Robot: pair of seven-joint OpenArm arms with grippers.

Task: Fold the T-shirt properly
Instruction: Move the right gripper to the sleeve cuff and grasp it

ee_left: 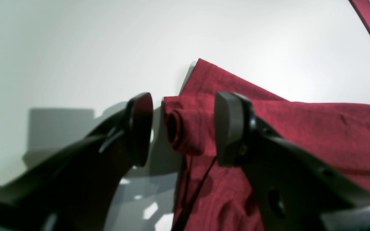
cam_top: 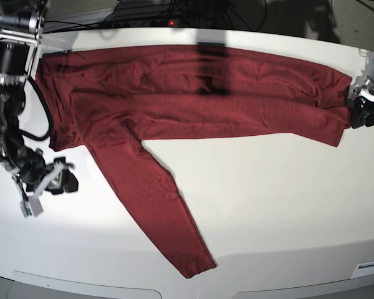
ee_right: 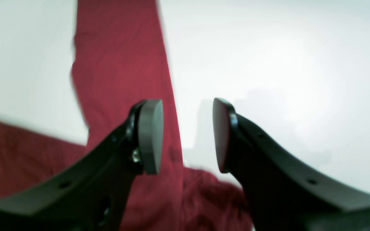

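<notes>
T-shirt (cam_top: 193, 93) lies across the white table (cam_top: 287, 205), both tools (ee_left: 181, 128) (ee_right: 186, 136) spread at its ends, gripping nothing.

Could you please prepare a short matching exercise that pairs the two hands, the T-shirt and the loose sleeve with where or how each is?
Things:
1. left hand
2. right hand
3. T-shirt
4. loose sleeve

States:
A. spread lengthwise along the far side of the white table
B. open, a rolled cuff between its fingers
C. runs diagonally toward the near table edge
D. open, nothing between its fingers

Pairs: 1-B, 2-D, 3-A, 4-C
</notes>
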